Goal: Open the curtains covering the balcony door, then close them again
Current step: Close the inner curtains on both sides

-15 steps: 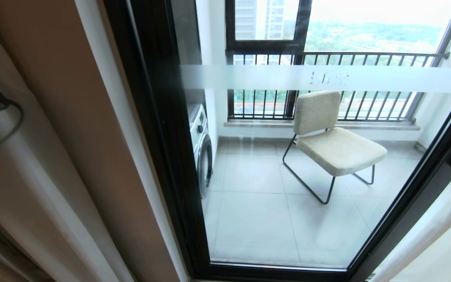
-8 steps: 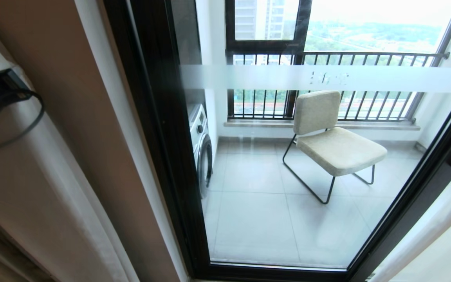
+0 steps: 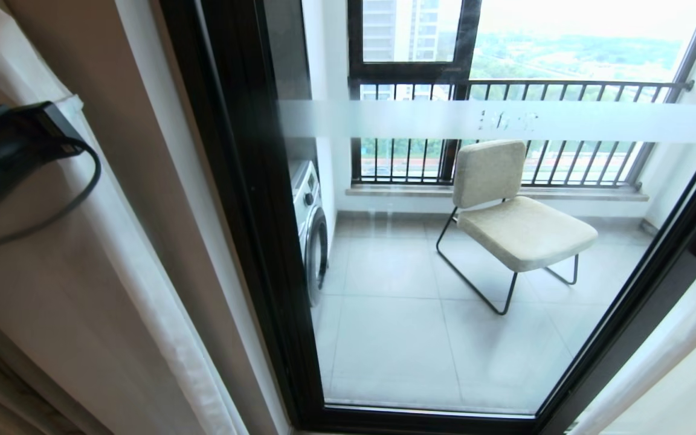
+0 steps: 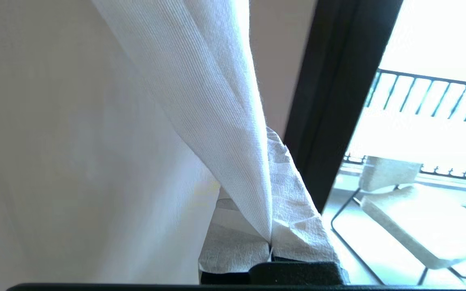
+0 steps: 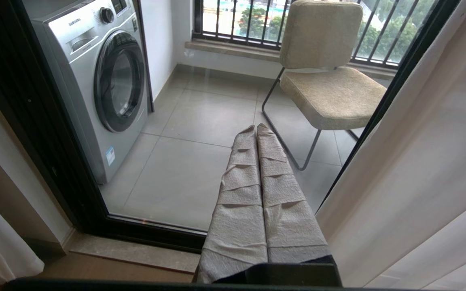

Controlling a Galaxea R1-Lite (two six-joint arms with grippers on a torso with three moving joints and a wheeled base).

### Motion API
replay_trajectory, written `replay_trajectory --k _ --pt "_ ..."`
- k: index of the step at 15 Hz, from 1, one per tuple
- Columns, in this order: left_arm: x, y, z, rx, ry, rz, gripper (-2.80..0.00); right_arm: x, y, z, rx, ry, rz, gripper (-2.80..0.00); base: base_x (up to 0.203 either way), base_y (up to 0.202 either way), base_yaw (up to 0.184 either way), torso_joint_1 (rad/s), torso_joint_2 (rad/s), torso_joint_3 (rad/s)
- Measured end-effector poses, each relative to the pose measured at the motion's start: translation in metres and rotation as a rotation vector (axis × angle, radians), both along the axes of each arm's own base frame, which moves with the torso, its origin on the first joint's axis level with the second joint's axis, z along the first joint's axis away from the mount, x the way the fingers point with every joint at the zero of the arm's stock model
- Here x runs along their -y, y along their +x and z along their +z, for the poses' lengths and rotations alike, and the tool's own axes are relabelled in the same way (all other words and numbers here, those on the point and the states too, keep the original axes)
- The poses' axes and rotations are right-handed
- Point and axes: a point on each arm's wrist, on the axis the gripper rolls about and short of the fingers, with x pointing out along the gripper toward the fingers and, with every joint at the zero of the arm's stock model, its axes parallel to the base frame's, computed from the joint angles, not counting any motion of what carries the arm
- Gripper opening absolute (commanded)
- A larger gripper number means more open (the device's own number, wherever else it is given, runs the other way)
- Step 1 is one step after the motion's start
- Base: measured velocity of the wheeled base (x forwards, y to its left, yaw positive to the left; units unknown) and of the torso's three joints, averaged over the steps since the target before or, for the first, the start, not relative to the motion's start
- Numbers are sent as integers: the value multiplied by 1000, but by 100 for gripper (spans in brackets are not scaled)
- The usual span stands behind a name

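Risk: our left claw [image 4: 271, 246], pinching the sheer curtain [image 4: 200, 89] at nine o'clock of the balcony door [image 3: 444, 272], could lose its thin fold; right claw [image 5: 257, 133] closed, empty.

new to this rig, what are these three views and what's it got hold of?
It is a wheeled robot with two arms, standing at a glass balcony door.

The wide picture comes from its head camera, looking forward and down. The other two come from cameras on each wrist, looking along the fingers.

The left gripper, its fingers wrapped in pale tape, is shut on the edge of the white sheer curtain. In the head view that arm shows only as a black body with a cable at the left edge, against the curtain.

The right gripper is shut and holds nothing; it points at the glass.

Through the door you see a beige chair, a washing machine and a railing.
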Motion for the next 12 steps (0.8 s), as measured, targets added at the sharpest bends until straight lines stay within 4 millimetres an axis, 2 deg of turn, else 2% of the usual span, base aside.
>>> replay_trajectory --k 4,12 --pt "7 -8 4 -7 31 -108 -280 0 0 0 0 0 0 -280 0 0 0 0 0 0" --pt "14 -17 5 -10 95 -205 -280 0 0 0 0 0 0 -280 0 0 0 0 0 0"
